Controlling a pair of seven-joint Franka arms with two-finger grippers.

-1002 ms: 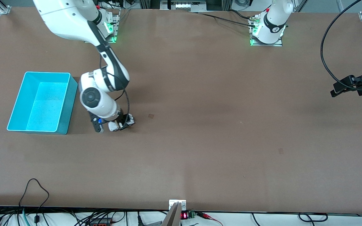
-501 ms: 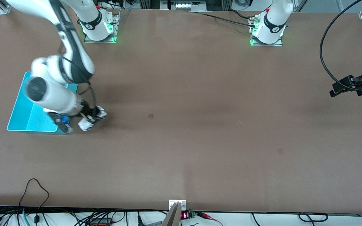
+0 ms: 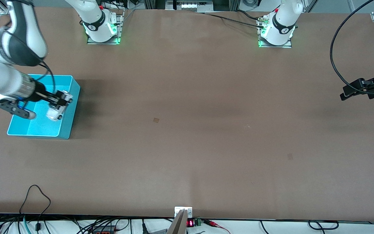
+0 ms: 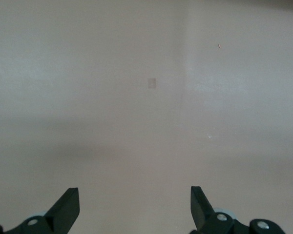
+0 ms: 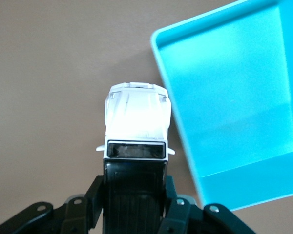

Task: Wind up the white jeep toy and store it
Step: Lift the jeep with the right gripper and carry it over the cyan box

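The white jeep toy (image 3: 54,113) hangs in the air with my right gripper (image 3: 59,103) shut on its black roof section. It is over the rim of the turquoise bin (image 3: 68,125) on the side toward the table's middle. In the right wrist view the jeep toy (image 5: 136,119) points its white hood away from my right gripper (image 5: 134,191), and the bin (image 5: 224,97) lies beside it with nothing inside. My left gripper (image 3: 352,90) waits open above the left arm's end of the table. In its wrist view the left gripper (image 4: 134,202) has only bare table between its fingers.
The bin stands near the right arm's end of the brown table (image 3: 187,130). A black cable (image 3: 336,61) loops above the left gripper. More cables (image 3: 37,195) lie along the table edge nearest the front camera.
My right arm has swung the jeep toy from low over the table beside the bin, up and across to over the bin's rim. The left arm has stayed still.
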